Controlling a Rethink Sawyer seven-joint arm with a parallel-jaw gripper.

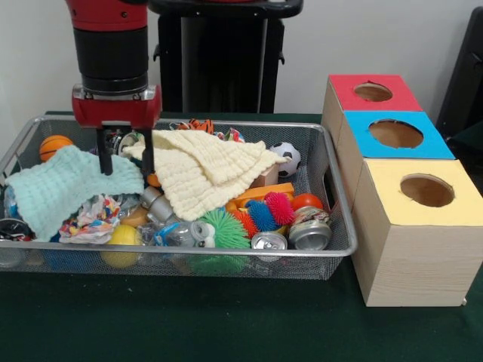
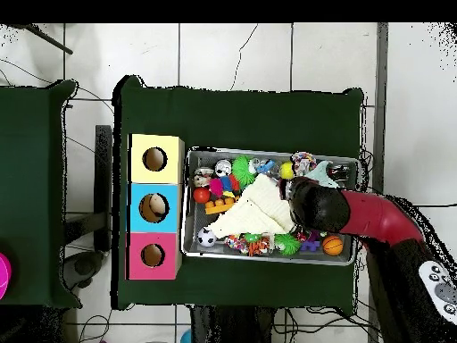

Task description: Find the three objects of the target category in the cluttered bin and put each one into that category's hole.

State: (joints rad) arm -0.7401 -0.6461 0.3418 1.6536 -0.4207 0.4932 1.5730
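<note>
A dark green table [image 1: 226, 332] fills the bottom of the front view. On it sits the bin [image 1: 332, 192], a wide wire basket that takes up the left and middle of the frame. It is full of toys and cloths.

The red and black arm [image 1: 109, 45] comes down from the upper left of the frame. Its gripper [image 1: 127, 160] hangs over the left half of the bin. The two dark fingers [image 1: 104, 151] are spread apart, with nothing between them. The tips are low, right by the edges of the two cloths.

Three boxes stand in a row at the right of the frame, just beside the bin. The yellow box [image 1: 411, 234] is at the lower right, and the hole [image 1: 427, 190] in its top is round and open. The blue box [image 1: 396, 136] is above it, and the red box [image 1: 372, 92] is at the upper right.

A pale yellow cloth [image 1: 207, 170] lies over the middle of the bin. A mint green cloth [image 1: 64, 185] lies at the left.

One crinkly plastic wad [image 1: 94, 219] with coloured specks sits at the lower left of the bin, just under the green cloth. I cannot tell where the other two are.

Near the front rim lie a green spiky ball [image 1: 224, 228], silver cans [image 1: 309, 232], a yellow ball [image 1: 121, 237] and blue and pink spiky balls [image 1: 270, 211]. A little soccer ball [image 1: 289, 157] and an orange ball [image 1: 54, 145] lie at the back.
</note>
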